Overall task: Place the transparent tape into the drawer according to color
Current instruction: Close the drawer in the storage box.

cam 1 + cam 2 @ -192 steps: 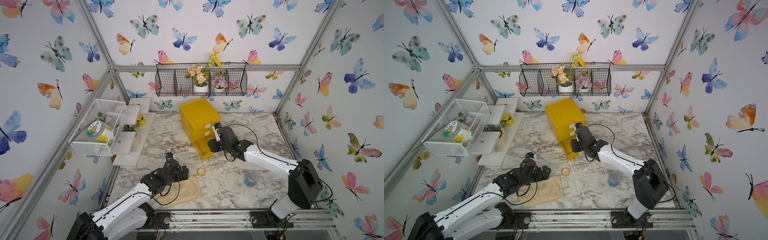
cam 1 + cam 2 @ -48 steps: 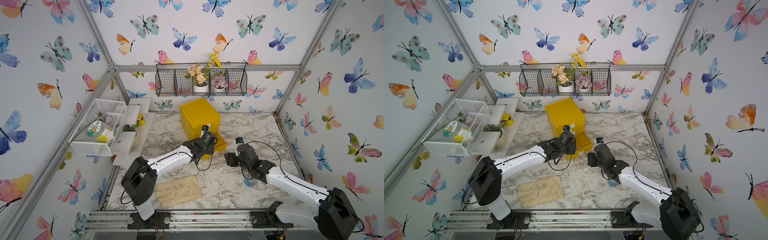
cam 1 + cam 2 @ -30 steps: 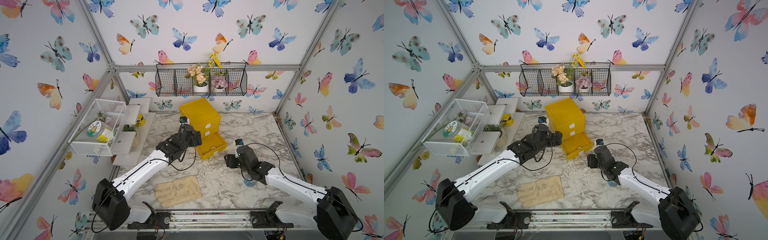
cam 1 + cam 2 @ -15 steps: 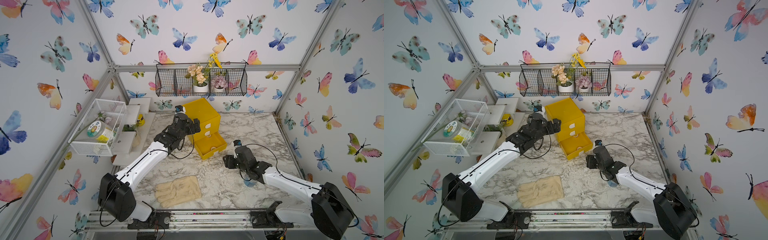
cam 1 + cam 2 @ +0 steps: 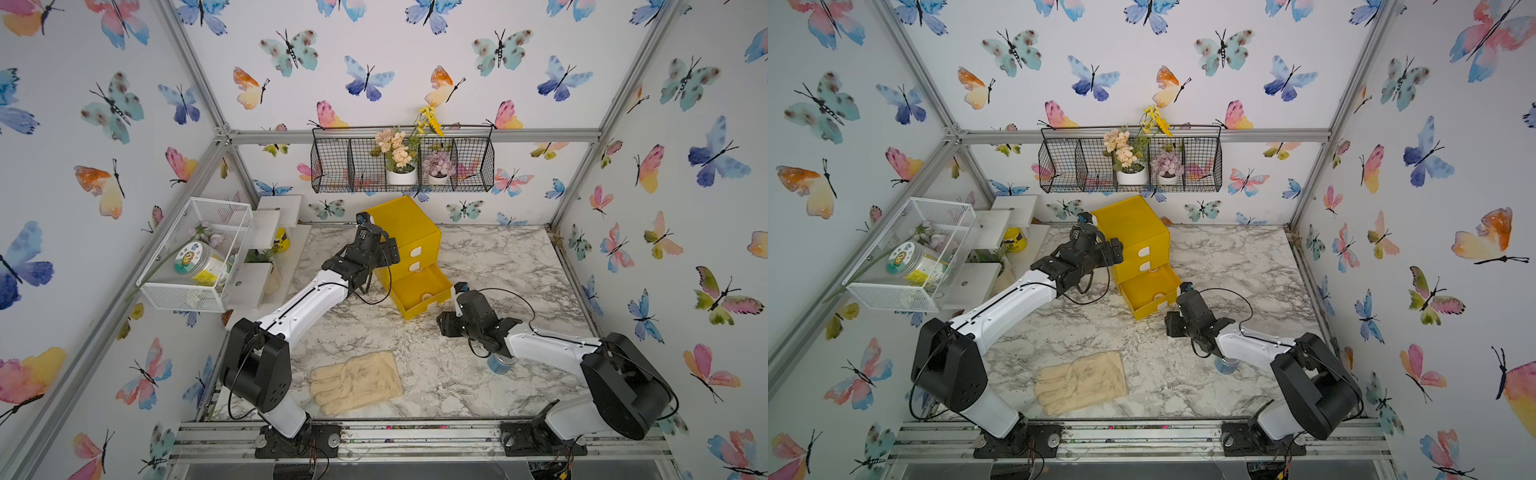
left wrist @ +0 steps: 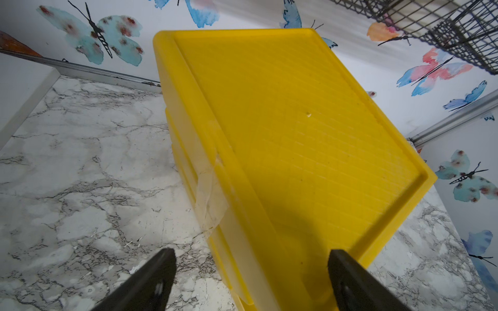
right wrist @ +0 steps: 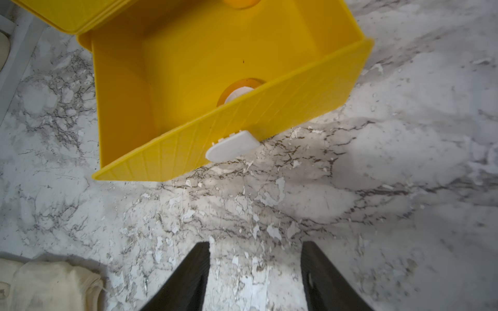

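The yellow drawer cabinet stands at the back with its bottom drawer pulled out. Two orange transparent tapes lie inside, one against the drawer's front wall, one further back. My left gripper is open, its fingers straddling the cabinet's top front corner. Over the marble just in front of the drawer's white handle, my right gripper is open and empty.
A cream glove lies near the front edge. A blue-grey tin sits under the right arm. White shelves and a wire cage line the left wall; a black wire basket hangs at the back.
My left arm has swung from the open drawer up and back to the cabinet's top corner. The right gripper has edged closer to the drawer front, its jaws a little narrower.
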You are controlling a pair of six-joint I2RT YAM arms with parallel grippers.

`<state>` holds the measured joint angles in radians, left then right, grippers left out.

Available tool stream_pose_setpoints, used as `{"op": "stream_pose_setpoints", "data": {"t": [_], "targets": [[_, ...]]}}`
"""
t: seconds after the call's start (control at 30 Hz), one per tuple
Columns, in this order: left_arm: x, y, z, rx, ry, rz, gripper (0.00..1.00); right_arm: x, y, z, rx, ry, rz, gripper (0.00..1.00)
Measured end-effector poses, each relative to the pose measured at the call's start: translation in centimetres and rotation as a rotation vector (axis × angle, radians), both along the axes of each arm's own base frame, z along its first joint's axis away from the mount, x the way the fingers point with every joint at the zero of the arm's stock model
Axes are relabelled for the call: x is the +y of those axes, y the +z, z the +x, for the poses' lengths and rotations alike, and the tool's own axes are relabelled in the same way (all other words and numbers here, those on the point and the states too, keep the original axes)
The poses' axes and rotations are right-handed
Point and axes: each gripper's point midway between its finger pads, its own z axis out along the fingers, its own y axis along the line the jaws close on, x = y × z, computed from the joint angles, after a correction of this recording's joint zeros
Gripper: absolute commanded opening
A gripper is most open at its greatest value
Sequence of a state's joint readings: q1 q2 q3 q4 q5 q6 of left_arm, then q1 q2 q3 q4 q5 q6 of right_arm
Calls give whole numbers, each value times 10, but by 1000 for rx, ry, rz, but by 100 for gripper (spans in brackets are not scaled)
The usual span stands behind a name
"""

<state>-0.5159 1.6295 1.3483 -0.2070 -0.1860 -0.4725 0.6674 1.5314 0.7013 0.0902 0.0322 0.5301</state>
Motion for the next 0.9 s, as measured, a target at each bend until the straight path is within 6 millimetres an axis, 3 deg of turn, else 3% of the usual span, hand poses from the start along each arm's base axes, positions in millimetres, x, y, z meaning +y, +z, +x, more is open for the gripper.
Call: {"op": "stream_pose_setpoints", "data": {"t": [0.17,0.43,0.9], "targets": [[0,0,1,2,-1,2,92,7,-7,24,-15,-21,21,58],[-2,-2,3,10,-1,6,92,23,0,59,-66,-33,73,57],[-2,-3,6,12,0,4,91,64,4,104,-119,-26,196,56]]}}
